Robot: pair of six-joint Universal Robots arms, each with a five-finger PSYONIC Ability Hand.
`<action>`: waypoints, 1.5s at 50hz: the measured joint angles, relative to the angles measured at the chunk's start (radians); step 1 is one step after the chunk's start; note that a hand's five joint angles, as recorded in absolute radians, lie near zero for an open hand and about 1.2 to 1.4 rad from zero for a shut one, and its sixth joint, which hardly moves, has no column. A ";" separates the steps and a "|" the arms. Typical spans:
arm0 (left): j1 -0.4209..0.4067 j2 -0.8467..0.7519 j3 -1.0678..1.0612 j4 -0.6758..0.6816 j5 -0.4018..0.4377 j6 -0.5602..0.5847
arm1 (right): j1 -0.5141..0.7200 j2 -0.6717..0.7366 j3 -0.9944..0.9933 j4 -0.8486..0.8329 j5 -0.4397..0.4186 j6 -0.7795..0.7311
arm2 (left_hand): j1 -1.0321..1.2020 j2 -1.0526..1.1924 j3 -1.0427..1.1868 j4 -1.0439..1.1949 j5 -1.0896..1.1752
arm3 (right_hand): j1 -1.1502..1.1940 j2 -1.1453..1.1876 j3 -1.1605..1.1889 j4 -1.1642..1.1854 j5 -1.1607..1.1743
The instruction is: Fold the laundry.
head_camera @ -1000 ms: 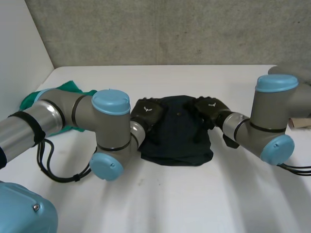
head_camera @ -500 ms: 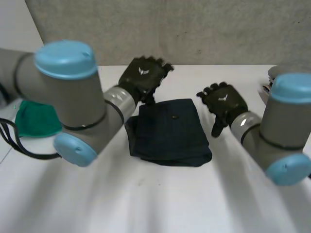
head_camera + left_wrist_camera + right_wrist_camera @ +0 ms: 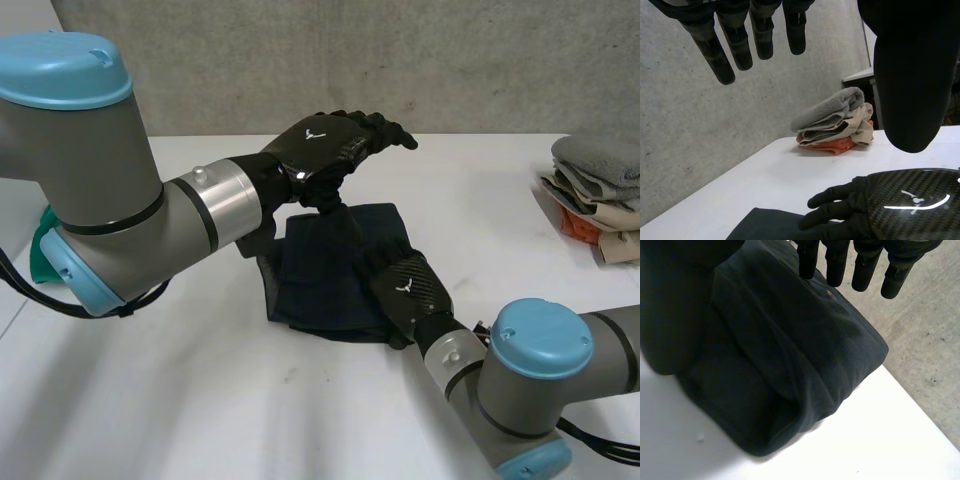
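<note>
My right hand point(image 3: 408, 290) is resting on the dark folded garment point(image 3: 325, 265), at the corner closest to me. Its fingers are lying straight and relaxed on the cloth, pinching nothing. The garment is lying flat on the worktop point(image 3: 200, 400), spreading out ahead of those fingertips and under them. As far as I can judge, its longer side is running away from me, from my right palm toward my left hand point(image 3: 325, 145).

That left hand is hovering clear above the garment's far edge. Its fingers are stretched out straight, the thumb is standing apart, and it is holding nothing.

So the right hand is the nearer one, already touching the cloth, while the left has to come down before it can take hold. I am judging that any further fold will turn on that near-to-far axis.

Farther off, well apart to the outer side of my right hand, a stack of folded laundry point(image 3: 598, 195) is sitting on the worktop. Out past my left arm a green cloth point(image 3: 45, 248) is waiting.
</note>
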 measured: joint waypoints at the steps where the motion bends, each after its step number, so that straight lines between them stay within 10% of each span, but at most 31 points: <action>1: -0.001 -0.002 0.000 0.001 -0.004 0.001 | 0.000 0.011 -0.009 -0.007 0.001 -0.004 | 0.000 0.000 0.000 0.000 0.000 | 0.000 0.000 0.000 0.000 0.000; 20: -0.001 -0.009 0.000 0.005 -0.020 0.004 | -0.008 0.088 -0.164 -0.023 -0.011 -0.013 | 0.000 0.000 0.000 0.000 0.000 | 0.006 0.039 0.041 0.022 0.031; 29: 0.003 -0.004 0.000 0.005 -0.021 0.003 | -0.002 0.136 -0.274 -0.023 -0.017 0.001 | 0.000 0.000 0.000 0.000 0.000 | 0.790 0.931 0.913 0.904 0.809; 41: 0.019 0.045 0.008 0.041 -0.036 -0.001 | -0.042 0.104 -0.519 -0.014 -0.027 0.143 | 0.019 0.016 0.019 0.015 0.017 | 0.842 0.955 0.948 0.978 0.889; 58: 0.010 0.095 0.002 0.060 -0.057 -0.004 | -0.454 0.001 -0.794 -0.037 -0.105 0.361 | 0.021 0.016 0.019 0.015 0.018 | 0.845 0.955 0.948 0.986 0.903; 75: -0.035 0.084 -0.042 0.065 -0.058 -0.002 | -0.925 0.424 -0.832 -0.222 -0.520 0.530 | 0.037 0.032 0.034 0.029 0.033 | 0.845 0.956 0.956 0.989 0.930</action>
